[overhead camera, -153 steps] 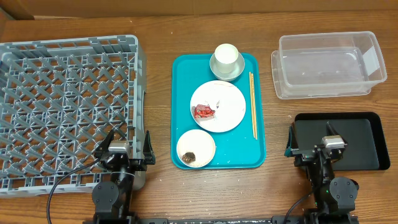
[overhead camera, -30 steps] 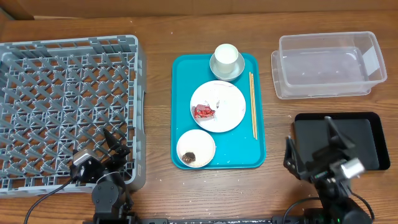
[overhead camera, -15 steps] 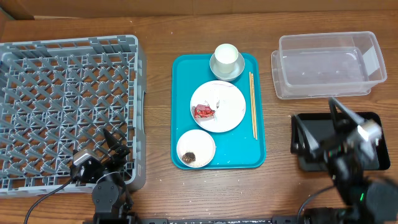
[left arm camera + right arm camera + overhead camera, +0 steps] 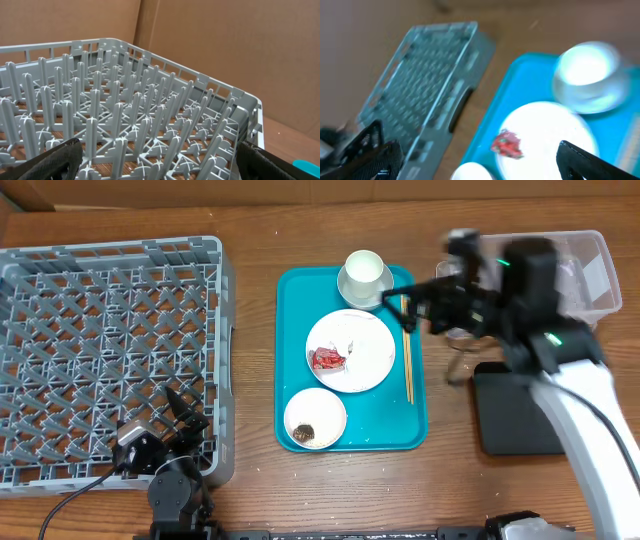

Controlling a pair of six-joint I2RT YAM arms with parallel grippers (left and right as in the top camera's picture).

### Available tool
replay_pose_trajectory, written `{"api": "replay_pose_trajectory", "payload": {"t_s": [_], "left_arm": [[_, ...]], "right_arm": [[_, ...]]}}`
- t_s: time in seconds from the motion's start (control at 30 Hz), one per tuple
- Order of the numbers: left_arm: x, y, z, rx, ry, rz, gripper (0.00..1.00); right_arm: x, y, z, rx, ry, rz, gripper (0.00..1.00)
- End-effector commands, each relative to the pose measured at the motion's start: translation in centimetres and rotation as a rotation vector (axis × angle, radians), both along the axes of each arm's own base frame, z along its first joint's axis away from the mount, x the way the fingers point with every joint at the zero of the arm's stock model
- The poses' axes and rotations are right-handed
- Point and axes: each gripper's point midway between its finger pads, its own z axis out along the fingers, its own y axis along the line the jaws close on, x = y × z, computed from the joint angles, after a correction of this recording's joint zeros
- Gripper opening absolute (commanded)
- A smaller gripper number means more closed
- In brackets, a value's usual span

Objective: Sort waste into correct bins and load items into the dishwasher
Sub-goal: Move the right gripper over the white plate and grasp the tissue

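A teal tray (image 4: 415, 410) holds a white cup (image 4: 365, 273) on a saucer, a large white plate (image 4: 362, 360) with a red wrapper (image 4: 328, 360), a small plate (image 4: 330, 412) with brown scraps (image 4: 305, 432), and wooden chopsticks (image 4: 406, 360). The grey dish rack (image 4: 100, 340) is at left. My right gripper (image 4: 425, 305) is open above the tray's right edge; its wrist view shows the cup (image 4: 587, 72), plate (image 4: 550, 135) and wrapper (image 4: 507, 144), blurred. My left gripper (image 4: 185, 420) is open at the rack's near right corner (image 4: 150, 115).
A clear plastic bin (image 4: 525, 285) stands at the back right, partly behind my right arm. A black bin (image 4: 515, 415) lies at the front right. Cardboard walls stand behind the table.
My right arm has swung up from over the black bin to above the tray's right edge. The left arm has not moved in the last second.
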Motion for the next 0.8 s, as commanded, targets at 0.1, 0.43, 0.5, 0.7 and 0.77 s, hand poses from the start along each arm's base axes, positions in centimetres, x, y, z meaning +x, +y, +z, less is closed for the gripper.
{"api": "replay_pose_trajectory", "payload": {"t_s": [0.1, 0.43, 0.5, 0.7, 0.77], "left_arm": [[-0.1, 0.2, -0.2, -0.013, -0.004, 0.015, 1.0], [-0.1, 0.2, -0.2, -0.013, -0.003, 0.015, 1.0], [-0.1, 0.2, -0.2, -0.013, -0.003, 0.015, 1.0], [-0.1, 0.2, -0.2, -0.013, -0.004, 0.015, 1.0], [-0.1, 0.2, -0.2, -0.013, -0.004, 0.014, 1.0]], "right_arm": [[-0.3, 4.3, -5.9, 0.107, 0.316, 0.109, 1.0], [1.9, 2.4, -17.1, -0.234, 0.555, -0.408, 0.71], [1.6, 3.1, -17.4, -0.259, 0.549, -0.458, 0.61], [0.7, 2.3, -18.3, -0.363, 0.519, -0.713, 0.47], [0.4, 1.6, -18.5, -0.396, 0.51, -0.766, 0.45]]}}
